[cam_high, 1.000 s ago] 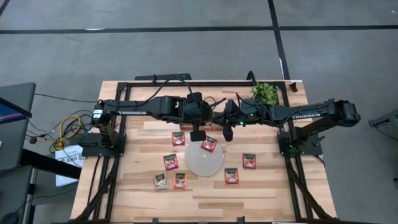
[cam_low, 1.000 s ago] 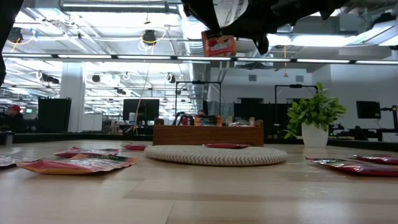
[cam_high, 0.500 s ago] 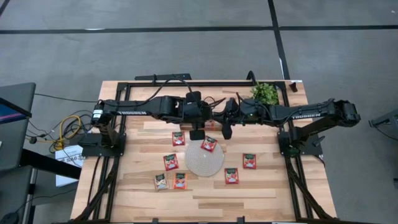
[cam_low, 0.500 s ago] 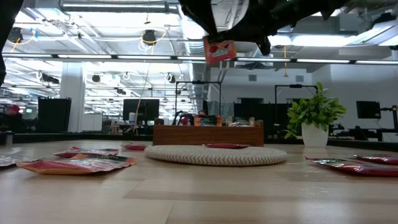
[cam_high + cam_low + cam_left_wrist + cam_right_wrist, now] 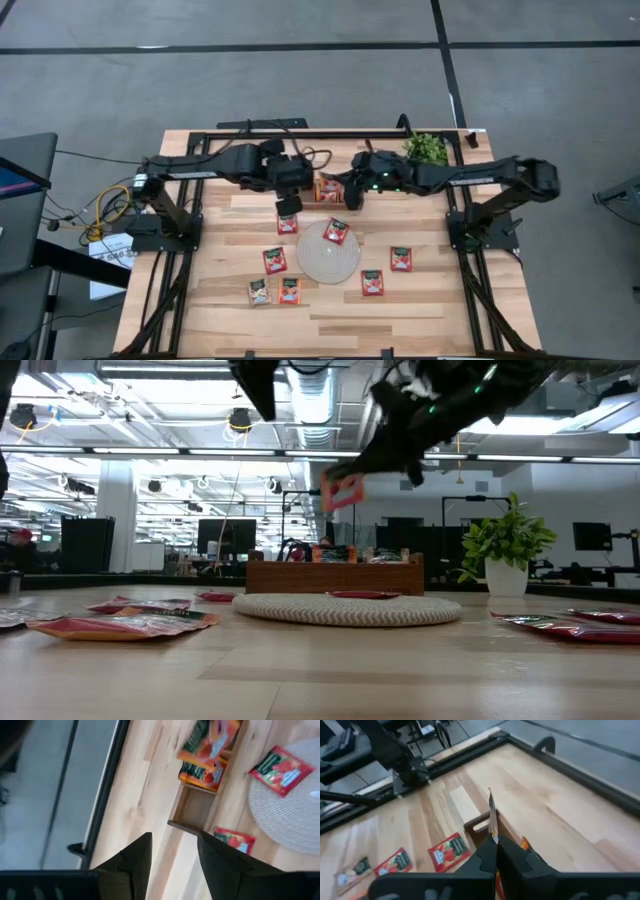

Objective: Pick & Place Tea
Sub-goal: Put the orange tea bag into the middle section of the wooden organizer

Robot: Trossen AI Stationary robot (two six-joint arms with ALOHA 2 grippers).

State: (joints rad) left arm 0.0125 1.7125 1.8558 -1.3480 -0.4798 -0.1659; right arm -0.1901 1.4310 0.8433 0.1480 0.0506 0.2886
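The right gripper [image 5: 495,851] was clamped on a tea sachet [image 5: 492,817], held edge-on between its dark fingers so that the flat packet stood upright, its long side running forward from the fingertips. In the low view that held sachet [image 5: 343,490] hung in the air above the wooden tray [image 5: 333,575], tilted, with nothing beneath it but the tray. From above, the right gripper [image 5: 352,190] sat just beside the tray [image 5: 328,190], on the plant's side of it, nearer the tray than the left one. The drop looked close: the packet seemed to need only a short carry toward the tray and a release.

The left gripper [image 5: 172,852] stood with its fingers spread and empty, on the tray's other side, near its open end compartment [image 5: 192,810]. Another compartment already held sachets [image 5: 202,772].

The round mat [image 5: 329,251] lay just off the tray toward the table's front, one sachet [image 5: 336,231] on it; the other loose sachets [image 5: 275,260] lay around the mat, one of them right by the tray's front left corner.
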